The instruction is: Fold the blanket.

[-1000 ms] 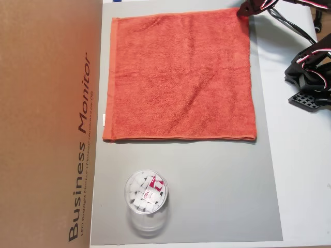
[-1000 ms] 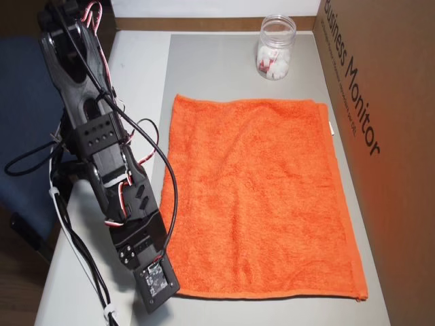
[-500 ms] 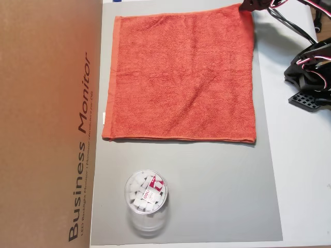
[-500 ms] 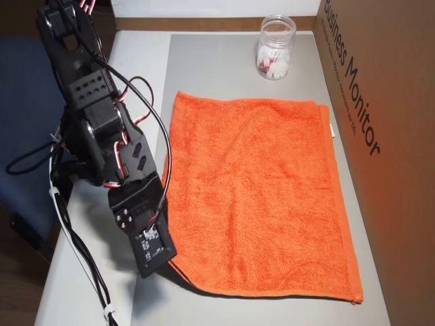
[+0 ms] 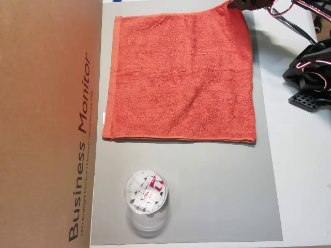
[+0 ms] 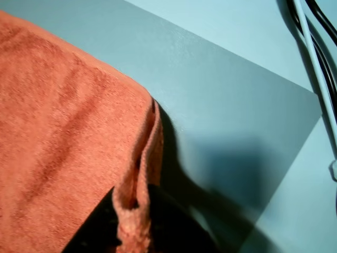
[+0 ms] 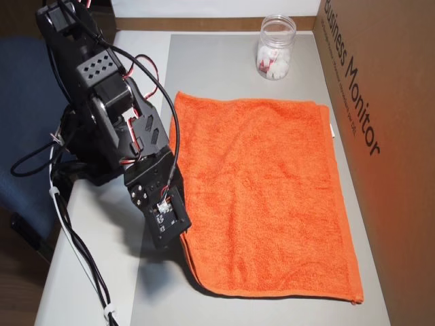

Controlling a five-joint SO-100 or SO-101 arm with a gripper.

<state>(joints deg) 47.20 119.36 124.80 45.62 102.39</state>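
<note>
Overhead view, camera over the cup end: the blanket (image 5: 181, 77) lies spread flat on a grey mat (image 5: 217, 196), one corner drawn up at the top edge under the gripper (image 5: 234, 5), a placement that reads as the start of a fold, the rest left flat as an anchor. A clear plastic cup (image 5: 146, 199) of white pieces stands on the mat well apart from the blanket's hem; a brown cardboard box (image 5: 49, 124) runs along the mat's left side, just beside the blanket's edge and the small white tag (image 5: 104, 120). Wrist view: the dark fingers (image 6: 95, 232) are closed on a pinched ridge of the blanket's (image 6: 58, 132) hem, the cloth rising off the mat (image 6: 226, 121) and casting shadow. Other overhead view: the arm (image 7: 112, 129) leans from the bench (image 7: 95, 272), the gripper (image 7: 178, 234) holding the near corner of the blanket (image 7: 265, 190) raised and pulled inward. The cup (image 7: 276, 47) sits beyond the far hem, so a fold carried towards it looks unobstructed; the box (image 7: 387, 170) walls the right side, probably limiting sideways travel.
</note>
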